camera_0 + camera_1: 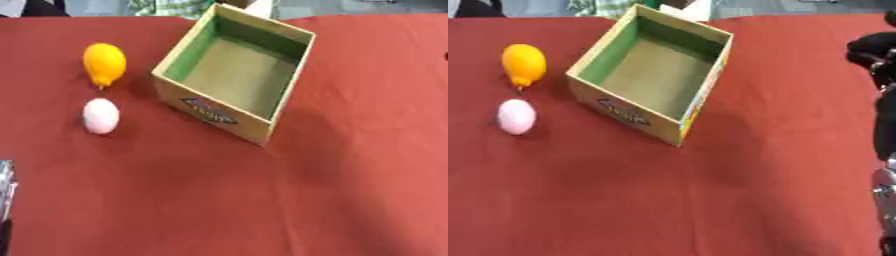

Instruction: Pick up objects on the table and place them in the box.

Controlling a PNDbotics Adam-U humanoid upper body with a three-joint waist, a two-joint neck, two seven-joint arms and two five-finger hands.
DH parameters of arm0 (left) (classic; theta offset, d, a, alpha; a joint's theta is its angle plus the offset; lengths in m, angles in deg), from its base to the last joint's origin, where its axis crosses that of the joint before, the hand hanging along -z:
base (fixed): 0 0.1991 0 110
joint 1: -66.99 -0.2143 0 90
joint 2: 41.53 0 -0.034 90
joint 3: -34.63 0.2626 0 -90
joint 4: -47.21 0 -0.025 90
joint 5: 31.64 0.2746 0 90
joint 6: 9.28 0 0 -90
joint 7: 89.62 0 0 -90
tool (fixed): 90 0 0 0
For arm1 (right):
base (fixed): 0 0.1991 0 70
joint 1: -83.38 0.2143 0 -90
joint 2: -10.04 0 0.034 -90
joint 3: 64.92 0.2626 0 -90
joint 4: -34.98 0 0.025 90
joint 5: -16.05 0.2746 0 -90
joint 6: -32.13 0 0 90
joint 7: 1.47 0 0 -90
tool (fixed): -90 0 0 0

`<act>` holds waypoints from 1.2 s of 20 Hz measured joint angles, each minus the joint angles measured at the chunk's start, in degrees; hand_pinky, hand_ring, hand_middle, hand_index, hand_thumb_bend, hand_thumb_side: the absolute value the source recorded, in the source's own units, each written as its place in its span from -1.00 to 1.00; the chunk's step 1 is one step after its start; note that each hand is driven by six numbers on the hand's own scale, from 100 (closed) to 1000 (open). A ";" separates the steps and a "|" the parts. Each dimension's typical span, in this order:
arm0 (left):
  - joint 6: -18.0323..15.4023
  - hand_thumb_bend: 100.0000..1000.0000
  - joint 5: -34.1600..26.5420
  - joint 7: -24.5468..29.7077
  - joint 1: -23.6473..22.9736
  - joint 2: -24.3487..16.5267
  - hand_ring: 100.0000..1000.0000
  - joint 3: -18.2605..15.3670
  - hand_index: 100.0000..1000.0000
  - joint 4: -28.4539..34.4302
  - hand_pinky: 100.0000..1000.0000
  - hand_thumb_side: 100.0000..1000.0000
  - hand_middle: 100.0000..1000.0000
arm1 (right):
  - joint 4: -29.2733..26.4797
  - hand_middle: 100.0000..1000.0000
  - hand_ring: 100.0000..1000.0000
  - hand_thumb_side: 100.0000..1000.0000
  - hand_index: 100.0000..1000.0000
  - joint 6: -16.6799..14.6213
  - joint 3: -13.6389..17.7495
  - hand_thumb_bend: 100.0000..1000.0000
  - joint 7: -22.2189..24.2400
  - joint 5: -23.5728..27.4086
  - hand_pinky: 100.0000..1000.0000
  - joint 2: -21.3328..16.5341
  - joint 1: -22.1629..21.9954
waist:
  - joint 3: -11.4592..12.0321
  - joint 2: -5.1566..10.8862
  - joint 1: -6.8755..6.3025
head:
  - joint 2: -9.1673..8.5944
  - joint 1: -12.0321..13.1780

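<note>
An open cardboard box (219, 114) with green inner walls stands askew at the middle back of the red table, and nothing lies inside it. A yellow pear (104, 63) rests to its left. A pale pink-white round object lies just in front of the pear. My right hand (871, 50) shows as a dark shape at the right edge, well to the right of the box and touching none of these things. Only a silver and black sliver of my left hand (5, 187) shows at the lower left edge, below the round object.
The red tablecloth (219, 200) spreads wide in front of the box. My right forearm (884, 150) runs down the right edge. People's clothing shows beyond the far table edge.
</note>
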State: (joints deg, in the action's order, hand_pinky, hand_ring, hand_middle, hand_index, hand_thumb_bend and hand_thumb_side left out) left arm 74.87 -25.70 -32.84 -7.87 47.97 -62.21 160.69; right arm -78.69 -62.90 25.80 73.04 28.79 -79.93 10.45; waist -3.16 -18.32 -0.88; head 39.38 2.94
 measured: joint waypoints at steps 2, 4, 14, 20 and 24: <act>0.28 -1.00 0.46 0.00 0.09 -0.98 0.04 0.00 0.42 0.00 -0.22 0.38 0.16 | 0.00 0.05 0.27 0.91 0.56 -0.18 0.00 -1.00 0.08 0.00 0.40 -0.12 0.14 | -0.06 -0.18 -0.24 | 0.18 0.07; 0.68 -1.00 0.93 -0.04 0.28 -2.13 0.05 0.01 0.43 0.00 -0.22 0.35 0.17 | 0.00 0.05 0.27 0.91 0.56 -0.28 0.00 -1.00 0.11 0.00 0.40 -0.43 0.27 | -0.18 -0.35 -0.39 | 0.20 0.23; 6.27 -1.00 6.59 1.07 3.04 -10.56 0.14 0.51 0.53 0.00 -0.15 0.23 0.29 | 0.00 0.05 0.27 0.90 0.56 -0.47 0.00 -1.00 0.31 0.00 0.40 -1.07 0.58 | -0.65 -0.46 -0.90 | 0.06 0.49; 13.86 -1.00 12.65 5.64 6.06 -15.51 0.22 1.81 0.59 0.01 -0.09 0.14 0.35 | 0.00 0.04 0.27 0.90 0.56 -0.44 -0.02 -1.00 0.35 0.00 0.40 -1.45 0.58 | -0.66 -0.46 -0.99 | -0.30 1.95; 18.17 -1.00 15.80 9.60 7.66 -17.02 0.26 2.93 0.62 0.03 -0.07 0.21 0.39 | 0.00 0.04 0.27 0.90 0.56 -0.33 -0.03 -1.00 0.48 0.00 0.40 -1.47 0.60 | -0.65 -0.46 -0.99 | -0.63 3.12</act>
State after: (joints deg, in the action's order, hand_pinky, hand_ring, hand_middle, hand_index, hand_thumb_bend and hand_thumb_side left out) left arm 93.04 -9.90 -23.24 -0.20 30.95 -59.28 160.72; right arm -78.69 -63.22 25.77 73.52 28.79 -81.40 11.05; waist -3.81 -18.78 -1.87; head 38.75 6.06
